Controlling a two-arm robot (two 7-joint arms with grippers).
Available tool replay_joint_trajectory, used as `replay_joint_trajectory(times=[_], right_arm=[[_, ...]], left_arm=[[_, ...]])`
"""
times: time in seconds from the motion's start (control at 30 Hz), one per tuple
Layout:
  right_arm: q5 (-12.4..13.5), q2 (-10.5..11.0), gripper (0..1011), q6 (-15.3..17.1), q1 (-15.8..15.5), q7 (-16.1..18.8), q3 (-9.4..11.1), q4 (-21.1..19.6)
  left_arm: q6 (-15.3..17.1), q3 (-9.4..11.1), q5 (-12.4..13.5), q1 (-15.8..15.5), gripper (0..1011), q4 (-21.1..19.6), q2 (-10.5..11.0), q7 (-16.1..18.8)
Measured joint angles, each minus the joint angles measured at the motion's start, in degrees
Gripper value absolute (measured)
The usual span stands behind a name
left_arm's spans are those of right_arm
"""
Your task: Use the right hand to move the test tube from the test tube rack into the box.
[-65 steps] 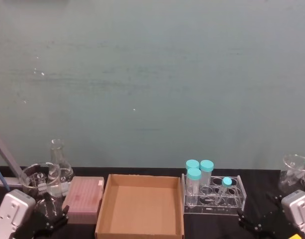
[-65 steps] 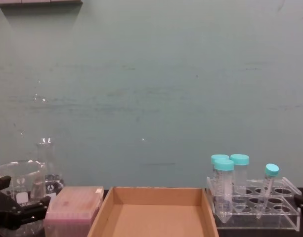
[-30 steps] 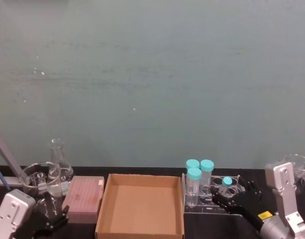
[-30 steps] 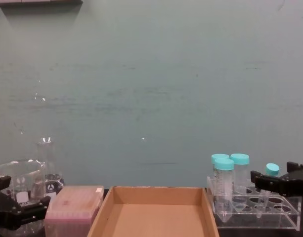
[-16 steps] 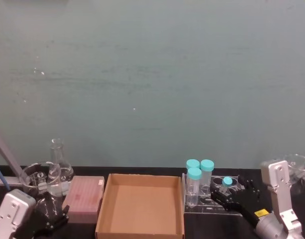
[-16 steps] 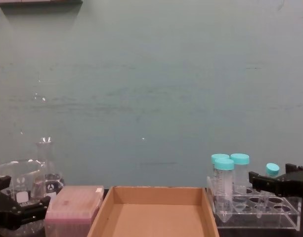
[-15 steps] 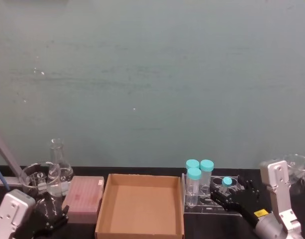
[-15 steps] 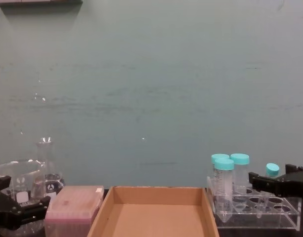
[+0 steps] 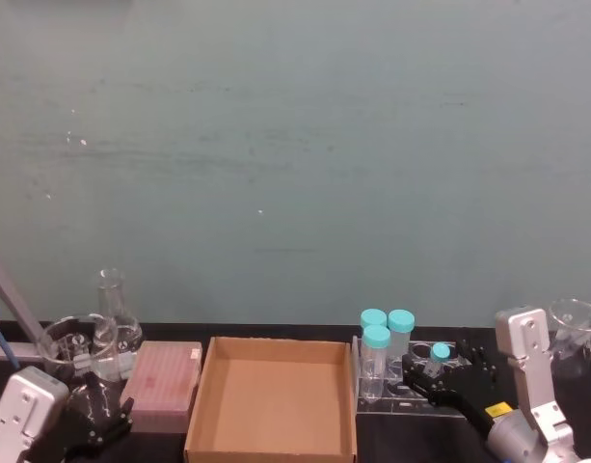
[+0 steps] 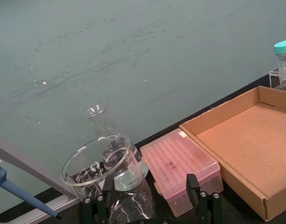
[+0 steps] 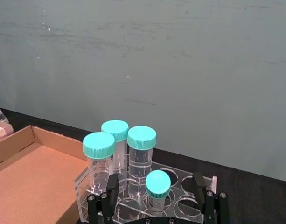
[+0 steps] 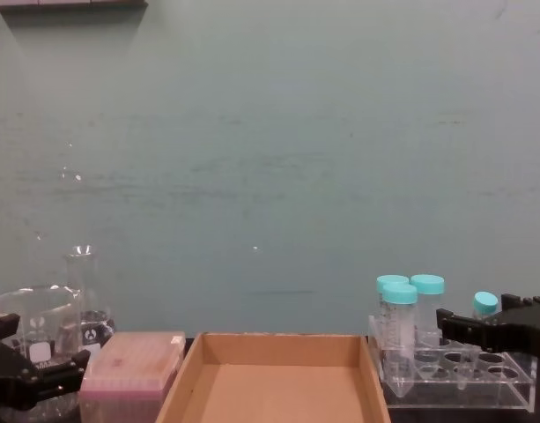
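The test tube [image 9: 440, 353] is slim, with a small teal cap, and stands in the clear test tube rack [image 9: 374, 401] right of the box. My right hand [image 9: 432, 378] is at the rack, open. In the right wrist view its fingers [image 11: 112, 185] stand on either side of the test tube [image 11: 158, 184] without touching it. From the chest the right hand [image 12: 483, 332] covers the test tube [image 12: 485, 303] below its cap. The brown cardboard box [image 9: 202, 397] sits empty at centre. My left gripper [image 9: 97, 424] is parked open at the lower left.
Three wider teal-capped tubes [image 9: 377, 338] stand in the rack's left end, close to the slim tube. A pink tip box [image 9: 165, 381], a flask [image 9: 112, 309] and a beaker [image 9: 73, 342] sit left of the box. More glassware [image 9: 575, 323] is at the far right.
My right arm has come up from the lower right corner to the rack and edged left, so its fingers now flank the slim tube. The left arm has barely moved.
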Motion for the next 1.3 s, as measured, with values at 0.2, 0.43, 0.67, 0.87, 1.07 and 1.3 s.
replay_joint_trajectory(times=[0.2,0.43,0.67,0.87,1.07,1.3], right_arm=[[-0.1,0.0,1003,-0.1,0.0,0.0,0.0,0.0],[0.0,0.0,904,0.0,0.0,0.1,0.0,0.0],[0.1,0.1,686,0.0,0.0,0.1,-0.1,-0.1],[0.2,0.1,504,0.1,0.0,0.1,-0.1,-0.1],[0.3,0.1,332,0.1,-0.1,0.1,-0.1,-0.2],[0.3,0.1,255,0.1,-0.1,0.1,-0.1,-0.2]], left_arm=[[0.0,0.0,0.0,0.0,1000,0.0,0.0,0.0],[0.0,0.0,0.0,0.0,1000,0.0,0.0,0.0],[0.0,0.0,0.0,0.0,1000,0.0,0.0,0.0],[0.0,0.0,0.0,0.0,1000,0.0,0.0,0.0],[0.0,0.0,0.0,0.0,1000,0.0,0.0,0.0],[0.0,0.0,0.0,0.0,1000,0.0,0.0,0.0]])
